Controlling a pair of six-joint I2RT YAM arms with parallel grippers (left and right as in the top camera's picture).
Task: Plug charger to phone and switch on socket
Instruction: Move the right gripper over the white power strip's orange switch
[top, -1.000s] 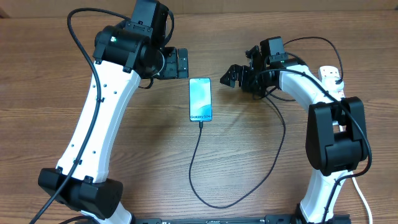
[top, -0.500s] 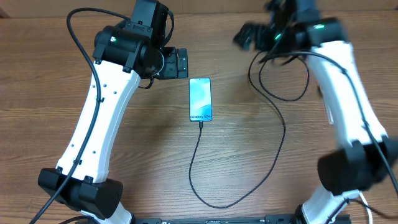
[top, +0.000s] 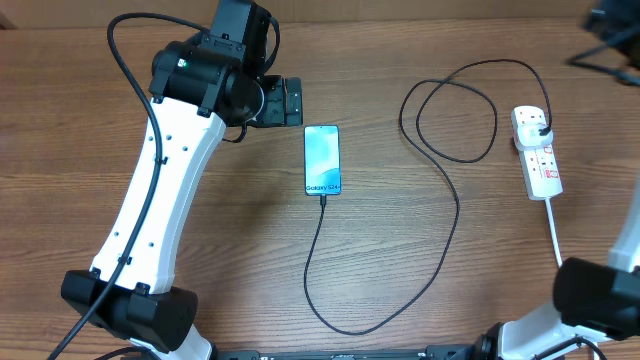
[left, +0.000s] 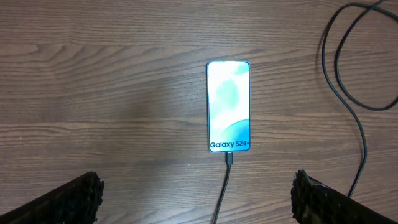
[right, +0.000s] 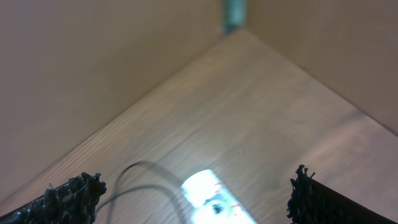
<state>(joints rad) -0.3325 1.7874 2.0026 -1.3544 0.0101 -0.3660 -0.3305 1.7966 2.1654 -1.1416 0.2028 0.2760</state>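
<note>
Right gripper (top: 612, 32): dark motion blur, cropped by the upper right corner of the overhead view. Right wrist view is soft all over. There the socket (right: 214, 202) is a white smear cut by the bottom edge, and the charger (right: 140, 177) a faint grey loop beside it. Socket switch position is too small to read from overhead. Left gripper (top: 292, 102) is in plain view at the end of the left arm (top: 160, 200). In the left wrist view only its fingertips (left: 65, 199) show, in the bottom corners, and the charger runs off the bottom and right edges.
</note>
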